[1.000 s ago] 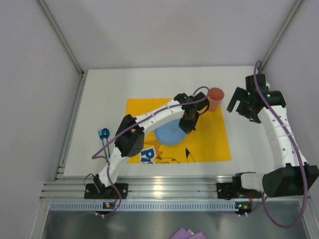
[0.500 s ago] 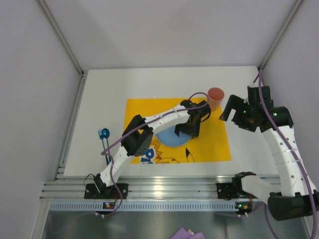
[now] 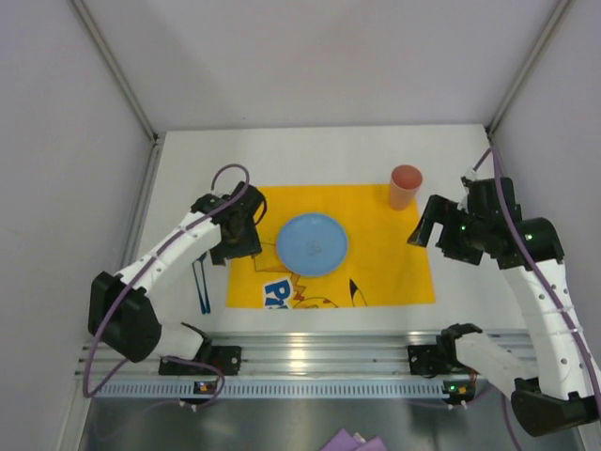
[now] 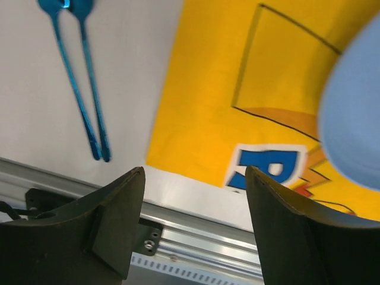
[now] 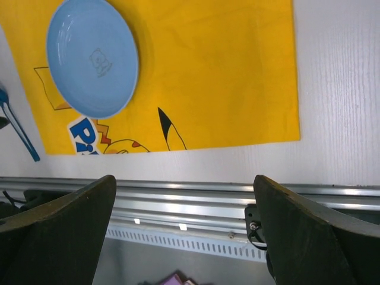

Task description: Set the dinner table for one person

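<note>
A light blue plate (image 3: 312,244) lies flat on the yellow cartoon cloth (image 3: 385,263), which is spread on the white dinner table (image 3: 207,160). An orange cup (image 3: 405,186) stands upright at the cloth's far right corner. Two blue utensils (image 3: 201,287) lie side by side on the table left of the cloth, also seen in the left wrist view (image 4: 89,107). My left gripper (image 3: 235,249) hangs open and empty over the cloth's left edge (image 4: 195,173), between utensils and plate (image 4: 356,119). My right gripper (image 3: 427,225) is wide open and empty above the cloth's right side (image 5: 184,179).
An aluminium rail (image 3: 310,352) runs along the table's near edge, carrying both arm bases. Grey walls close in the table at the back and on both sides. Bare white tabletop (image 5: 338,89) shows to the right of the cloth.
My left gripper opened, moved away from over the plate and swung left to the cloth's left edge. The plate now lies uncovered on the cloth. My right arm rose and moved slightly nearer.
</note>
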Motion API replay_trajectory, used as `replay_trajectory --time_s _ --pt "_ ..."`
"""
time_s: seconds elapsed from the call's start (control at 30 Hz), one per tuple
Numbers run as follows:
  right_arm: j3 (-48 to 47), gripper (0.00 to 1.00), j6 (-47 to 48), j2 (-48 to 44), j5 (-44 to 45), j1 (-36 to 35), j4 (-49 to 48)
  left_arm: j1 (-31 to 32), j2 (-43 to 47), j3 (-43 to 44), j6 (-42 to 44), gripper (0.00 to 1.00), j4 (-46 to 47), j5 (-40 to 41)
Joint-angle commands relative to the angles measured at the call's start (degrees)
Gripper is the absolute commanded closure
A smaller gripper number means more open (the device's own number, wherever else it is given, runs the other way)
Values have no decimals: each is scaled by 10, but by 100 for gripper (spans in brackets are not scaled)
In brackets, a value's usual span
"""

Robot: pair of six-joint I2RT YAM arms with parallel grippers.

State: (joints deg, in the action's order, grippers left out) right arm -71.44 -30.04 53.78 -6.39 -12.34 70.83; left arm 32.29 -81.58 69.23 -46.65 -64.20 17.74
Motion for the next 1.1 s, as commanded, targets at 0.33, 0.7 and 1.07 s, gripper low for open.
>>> replay_trajectory --time_s 0.33,0.7,1.07 --pt "-74 0 32 80 36 -21 21 -209 -31 -120 210 35 181 -49" --pt "-79 0 43 129 61 -20 18 -306 -65 -155 256 36 258 -100" --pt "-106 0 55 160 98 -22 33 -395 -135 -160 272 38 281 -142"
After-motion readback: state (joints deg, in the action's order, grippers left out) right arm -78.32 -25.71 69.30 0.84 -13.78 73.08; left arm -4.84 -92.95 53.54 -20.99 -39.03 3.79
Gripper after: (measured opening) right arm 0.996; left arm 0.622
